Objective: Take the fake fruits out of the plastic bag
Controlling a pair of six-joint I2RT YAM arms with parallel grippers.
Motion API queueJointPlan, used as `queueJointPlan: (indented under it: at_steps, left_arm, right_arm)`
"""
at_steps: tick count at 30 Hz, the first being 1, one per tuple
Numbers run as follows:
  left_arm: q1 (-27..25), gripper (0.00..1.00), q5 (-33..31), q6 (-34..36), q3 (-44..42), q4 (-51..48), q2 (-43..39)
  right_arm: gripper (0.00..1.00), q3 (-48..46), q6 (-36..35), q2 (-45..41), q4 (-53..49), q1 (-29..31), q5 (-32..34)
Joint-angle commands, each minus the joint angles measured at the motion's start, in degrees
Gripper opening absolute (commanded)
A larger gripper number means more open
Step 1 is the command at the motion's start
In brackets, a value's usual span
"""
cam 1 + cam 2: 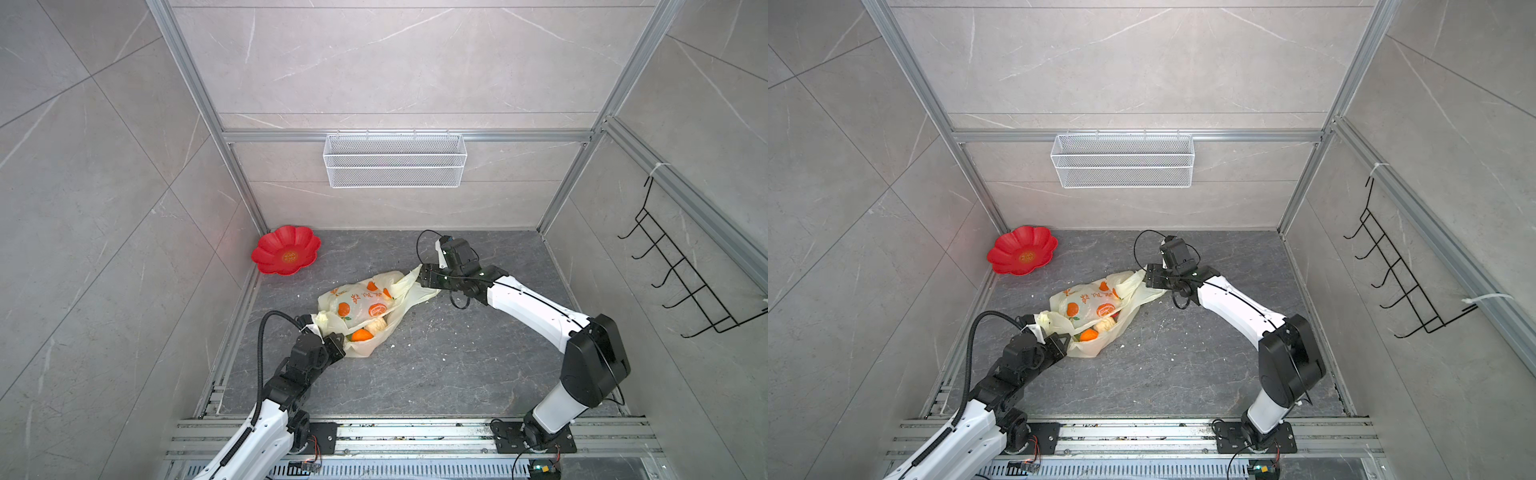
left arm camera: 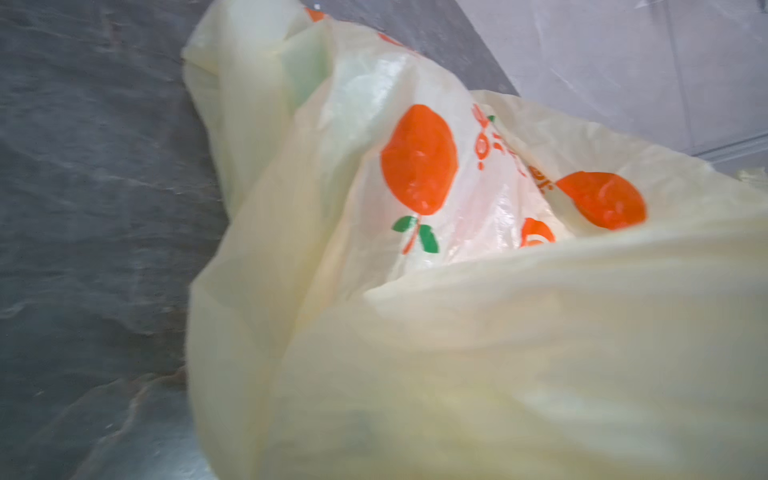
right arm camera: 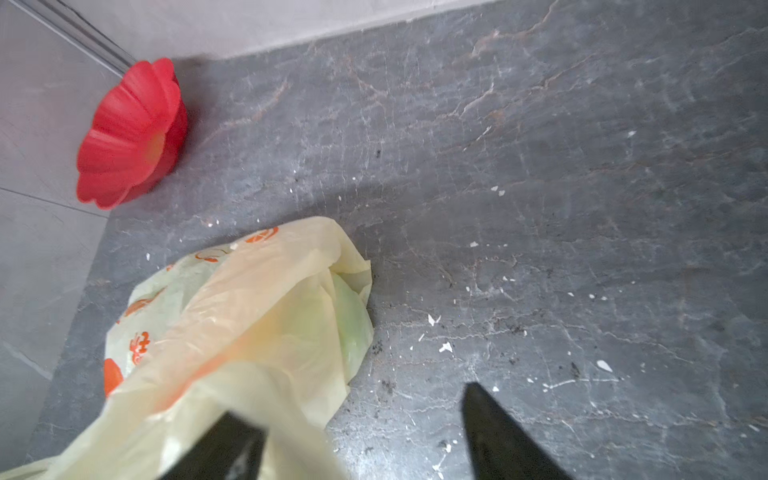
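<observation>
plastic bag [image 1: 357,305] mid-frame, long axis lower left to upper right | left gripper [image 1: 332,338] clenched on its lower-left rim | right gripper [image 3: 357,403] released at upper-right end (film lies over one jaw) | fake fruits [image 1: 368,330] in the mouth, just beside left gripper, well apart from right

Crumpled bag [image 1: 358,306], fake fruits [image 1: 360,335] inside

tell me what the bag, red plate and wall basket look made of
The plastic bag: thin translucent film, likely plastic; crinkled, shiny. The red plate: probably moulded plastic, smooth glossy petals. The wall basket: fine white mesh, likely coated metal wire.
</observation>
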Motion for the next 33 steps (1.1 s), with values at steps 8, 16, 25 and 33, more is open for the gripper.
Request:
queueJointPlan:
  at_steps: [8,16,25,33]
  left_arm:
    - [-3.3,0.0,5.2,2.7,0.5,12.5,0.4]
    - [-3.7,0.0,4.6,3.0,-0.3,11.2,-1.7]
    - [-3.9,0.01,4.4,3.1,-0.6,7.5,-3.8]
    - [-4.0,0.03,1.1,2.6,-0.4,1.6,-5.1]
  right_arm:
    - [1.0,-19.1,15.0,-24.6,4.5,11.3,4.4]
    - [1.0,-23.9,19.6,-17.9,14.0,23.4,8.3]
    - [0.99,-18.6,23.6,-2.4,23.3,22.6,4.8]
    - [0.96,-17.7,23.8,1.4,27.4,22.6,2.1]
